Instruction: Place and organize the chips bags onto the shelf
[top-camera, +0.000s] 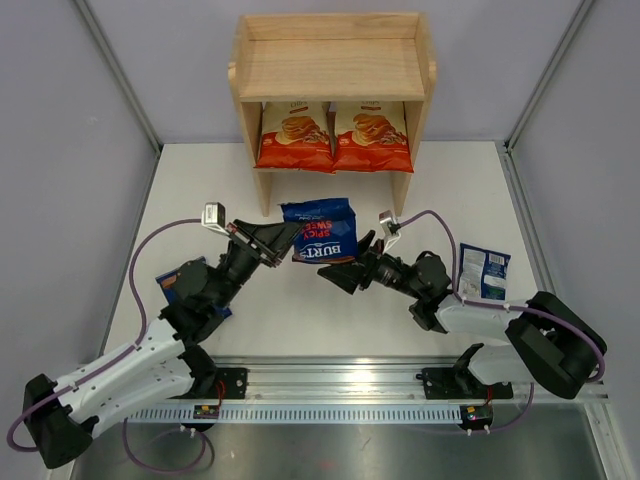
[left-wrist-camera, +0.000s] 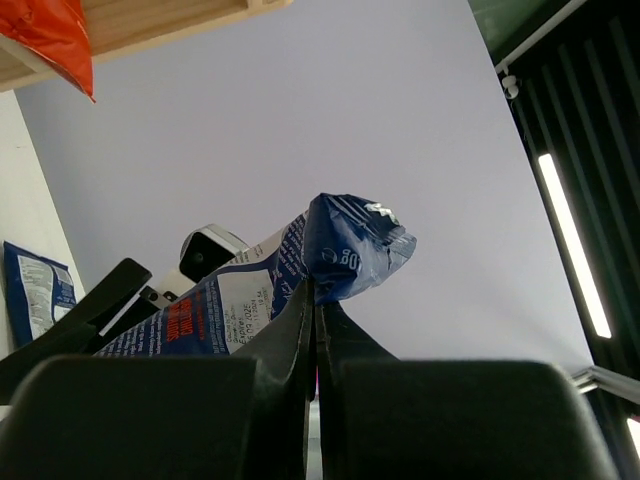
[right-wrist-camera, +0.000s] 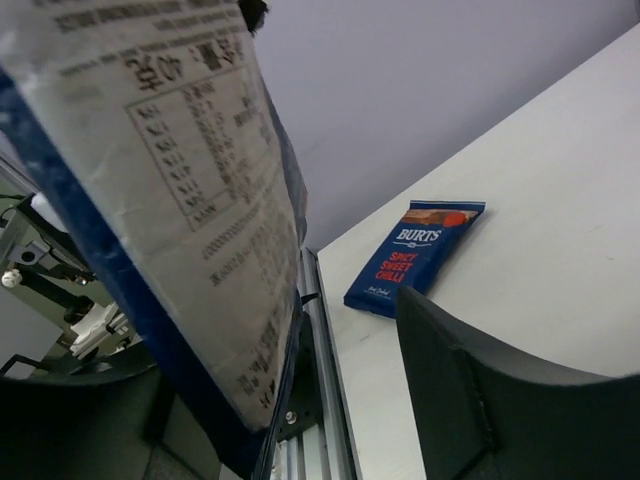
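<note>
The table (top-camera: 480, 190) is white and flat and fills the middle of the top view. Pale grey walls stand around it: a back wall (top-camera: 500, 60) at the top, one wall (top-camera: 50, 200) on the left and one wall (top-camera: 600, 150) on the right. Thin metal posts (top-camera: 118, 70) run down the corners. A long silver rail (top-camera: 340, 372) lies along the bottom. In the left wrist view, a dark slatted ceiling (left-wrist-camera: 600, 120) sits at the upper right, with a long bright light (left-wrist-camera: 574, 243).

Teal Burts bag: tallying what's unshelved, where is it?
The teal Burts bag lies flat on the table, right side of the top view, beside the right arm.
</note>
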